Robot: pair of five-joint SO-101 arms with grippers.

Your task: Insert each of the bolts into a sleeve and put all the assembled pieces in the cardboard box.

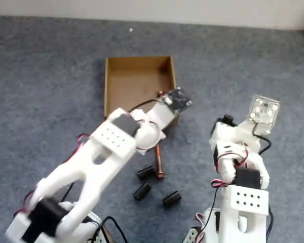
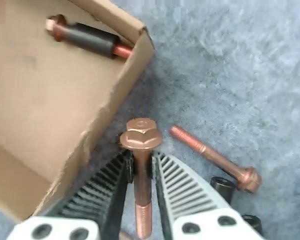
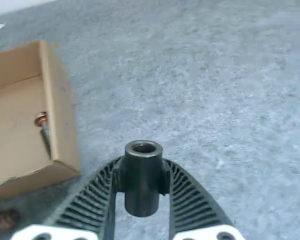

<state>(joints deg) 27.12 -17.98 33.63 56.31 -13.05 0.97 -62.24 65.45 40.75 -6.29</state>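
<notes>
Beside the near right corner of the cardboard box (image 1: 138, 58), the left gripper (image 2: 142, 161) is clenched on a copper bolt (image 2: 140, 137). It grips the shank, and the hexagonal head stands clear beyond the fingertips. Well out to the right of the box, the right gripper (image 3: 141, 170) is clamped around a black sleeve (image 3: 141, 197), with the open bore facing away from the wrist. Inside the box, against its right wall, lies one finished piece (image 2: 87, 36), a bolt pushed through a sleeve. On the grey carpet (image 1: 243, 61) just in front of the box lie a loose bolt (image 1: 158, 162) and three loose sleeves (image 1: 146, 172), close together.

Joining the two held parts looks like the risky step. The bolt's threaded tip sits back between the jaws, and the head is the free end, so the sleeve may have little room to start. A thin shank can swivel in ribbed jaws. A slight tilt could catch it on the bore's rim and lever either part loose. The left arm is also close enough to the box to nudge its wall.
</notes>
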